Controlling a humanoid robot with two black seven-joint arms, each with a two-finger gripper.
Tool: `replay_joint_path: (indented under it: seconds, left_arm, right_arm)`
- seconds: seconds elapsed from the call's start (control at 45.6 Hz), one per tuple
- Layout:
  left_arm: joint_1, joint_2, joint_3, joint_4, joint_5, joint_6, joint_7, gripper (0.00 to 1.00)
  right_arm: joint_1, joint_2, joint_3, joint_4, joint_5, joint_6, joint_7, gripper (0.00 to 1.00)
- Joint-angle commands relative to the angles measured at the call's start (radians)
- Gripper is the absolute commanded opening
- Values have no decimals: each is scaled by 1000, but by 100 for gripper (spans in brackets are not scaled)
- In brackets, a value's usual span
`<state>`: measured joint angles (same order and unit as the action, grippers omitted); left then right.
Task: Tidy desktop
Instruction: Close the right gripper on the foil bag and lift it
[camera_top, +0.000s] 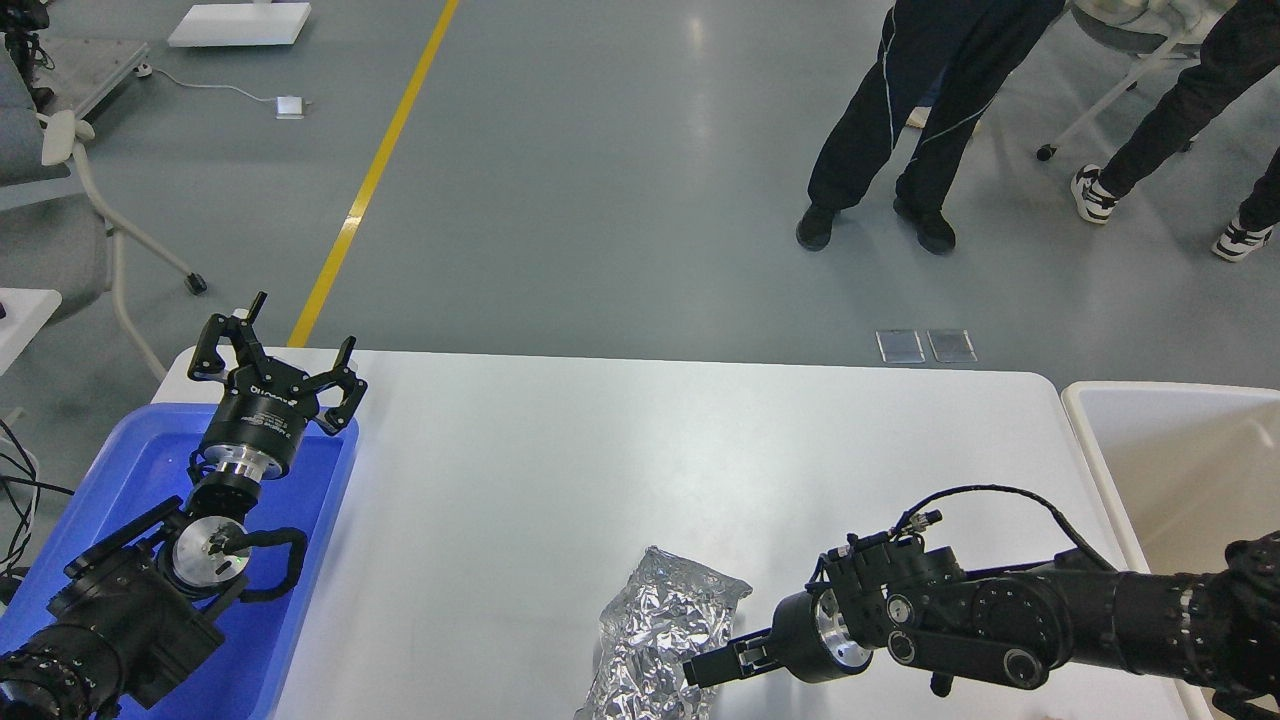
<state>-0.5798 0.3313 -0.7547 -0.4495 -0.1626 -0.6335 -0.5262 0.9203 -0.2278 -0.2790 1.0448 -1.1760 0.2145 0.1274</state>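
Note:
The white desktop fills the middle of the head view. A crumpled silver foil bag lies on it at the front edge, partly cut off by the frame. My right gripper reaches in from the right, low over the desktop, with its dark fingertips against the foil bag's right side. Its two fingers cannot be told apart. My left gripper is open and empty, held up over the far corner of the blue tray.
The blue tray stands at the desktop's left end under my left arm. A cream-rimmed beige bin stands past the right end. People stand on the grey floor beyond the table. A chair is at far left.

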Motion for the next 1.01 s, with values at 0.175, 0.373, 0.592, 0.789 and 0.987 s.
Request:
replay_joint_path:
  seconds: [0.175,0.373,0.592,0.789,0.987]
  left_arm:
    - [0,0,0,0,0,0,0,100]
    - [0,0,0,0,0,0,0,100]
    - [0,0,0,0,0,0,0,100]
    - [0,0,0,0,0,0,0,100]
    - [0,0,0,0,0,0,0,100]
  right_arm:
    - [0,21,-14,-25,-86,2,0,0]
    - [3,19,-12,-25,-83,6,0,0]
    - [35,-4,-5,-8,-76,8,1,0]
    - [155,-77,4,66,-63,13,3,0]
    - [264,-159,6,158,27,46,3,0]
